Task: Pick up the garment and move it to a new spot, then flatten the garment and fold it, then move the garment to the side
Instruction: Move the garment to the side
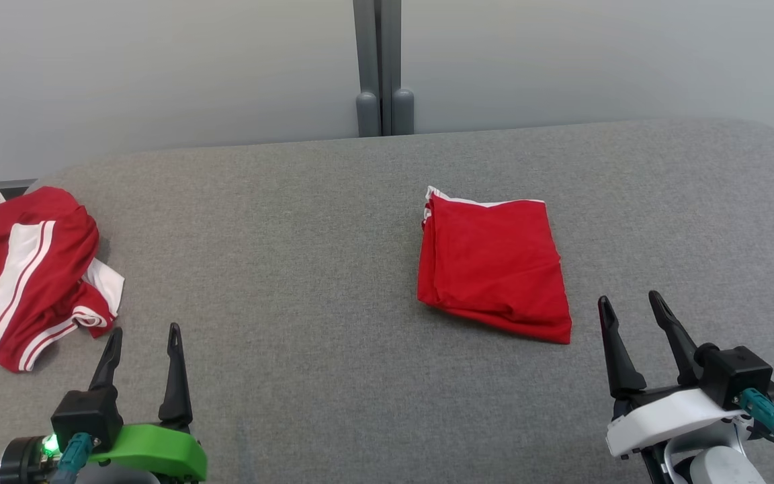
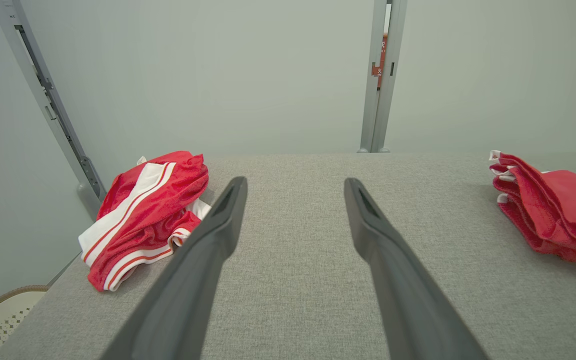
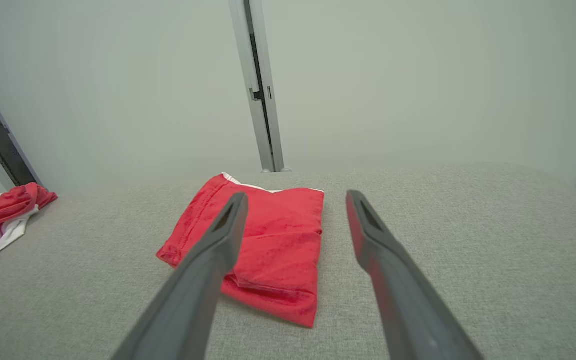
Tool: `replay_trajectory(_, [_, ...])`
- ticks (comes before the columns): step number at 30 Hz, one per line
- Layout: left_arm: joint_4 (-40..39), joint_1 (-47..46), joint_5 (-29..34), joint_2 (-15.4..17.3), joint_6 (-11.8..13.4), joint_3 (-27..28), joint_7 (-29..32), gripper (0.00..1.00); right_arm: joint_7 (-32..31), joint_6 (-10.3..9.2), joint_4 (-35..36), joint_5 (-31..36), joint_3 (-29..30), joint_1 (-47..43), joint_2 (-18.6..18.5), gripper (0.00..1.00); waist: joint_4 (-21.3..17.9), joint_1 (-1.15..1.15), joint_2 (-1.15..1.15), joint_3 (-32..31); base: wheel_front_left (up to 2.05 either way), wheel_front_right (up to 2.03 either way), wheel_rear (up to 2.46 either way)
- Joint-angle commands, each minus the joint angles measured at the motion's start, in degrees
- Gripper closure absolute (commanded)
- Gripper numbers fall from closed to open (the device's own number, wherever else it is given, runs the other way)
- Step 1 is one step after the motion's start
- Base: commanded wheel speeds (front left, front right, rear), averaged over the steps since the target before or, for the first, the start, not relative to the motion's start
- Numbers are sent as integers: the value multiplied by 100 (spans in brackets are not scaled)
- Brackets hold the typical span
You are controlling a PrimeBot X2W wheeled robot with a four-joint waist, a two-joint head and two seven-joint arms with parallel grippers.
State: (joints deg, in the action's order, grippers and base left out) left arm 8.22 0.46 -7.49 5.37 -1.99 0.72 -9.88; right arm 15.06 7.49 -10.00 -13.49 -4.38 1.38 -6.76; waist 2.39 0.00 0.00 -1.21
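You have the folded red garment [image 1: 493, 265] lying flat on the grey padded table [image 1: 306, 282], a little right of the middle, with a thin white edge showing along its far side. Your right gripper [image 1: 629, 298] is just beside the garment's near right corner, apart from the cloth, its two dark fingers spread wide and holding nothing. In the right wrist view one finger overlaps the garment, but the head view shows bare table between them. Your left gripper [image 1: 144, 329] is at the lower left over bare table, its fingers likewise spread wide and empty. Just beyond it, to the left, the crumpled red-and-white garment [image 1: 31, 275] lies bunched at the table's left edge, with white stripes running across it and a small white label at its far end. The nearer fingertip is close to that cloth but not touching it. The two garments lie well apart. Behind the table stands a pale wall [image 1: 158, 67] with a grey post [image 1: 382, 67] at its middle.
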Motion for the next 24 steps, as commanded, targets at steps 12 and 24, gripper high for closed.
replay_trajectory(12, [29,116,-135,81,52,-28,-18,0,16,0,-51,0,28,-33,-4,0,11,0,0,12,0,0,0])
replay_trajectory(24, [118,118,-171,99,97,-49,-96,0,16,0,-165,-71,49,120,-2,0,20,0,0,67,0,0,0])
